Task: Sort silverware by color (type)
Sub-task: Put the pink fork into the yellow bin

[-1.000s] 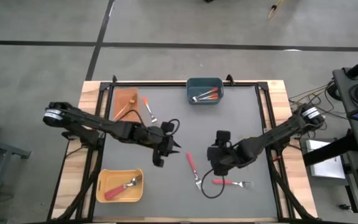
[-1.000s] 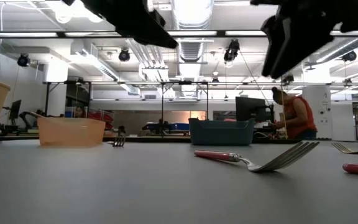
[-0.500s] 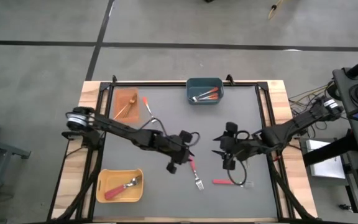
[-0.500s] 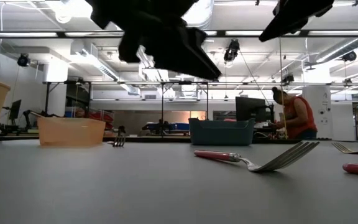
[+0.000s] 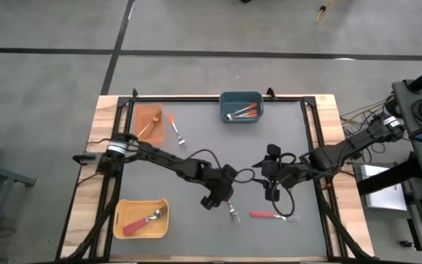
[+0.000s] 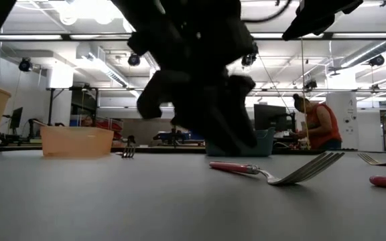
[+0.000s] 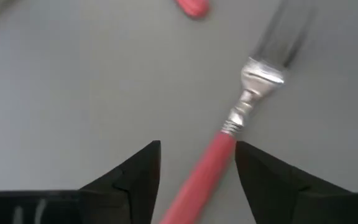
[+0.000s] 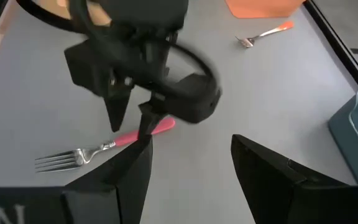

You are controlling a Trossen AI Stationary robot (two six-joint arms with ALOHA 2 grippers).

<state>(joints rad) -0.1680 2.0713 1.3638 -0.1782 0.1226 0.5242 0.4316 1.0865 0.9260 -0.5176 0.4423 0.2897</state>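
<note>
Left pincer (image 7: 197,180) spread, straddling pink-handled fork (image 7: 229,149) (mid-table); right pincer (image 8: 188,165) spread, hovering near.

The table (image 5: 196,117) is covered with a matt grey surface, edged by pale wood. The fork (image 7: 229,124) is seen with shiny metal tines and a smooth, glossy pink handle.

The worktop (image 5: 269,132) is evenly and brightly lit from above, and only faint shadows are cast. In the low view, glare is thrown by ceiling strip lights (image 6: 206,13), and the left end effector (image 6: 200,107) is reduced to a blurred black silhouette. The pink-handled fork (image 7: 229,155) is rendered soft in the left wrist view.
</note>
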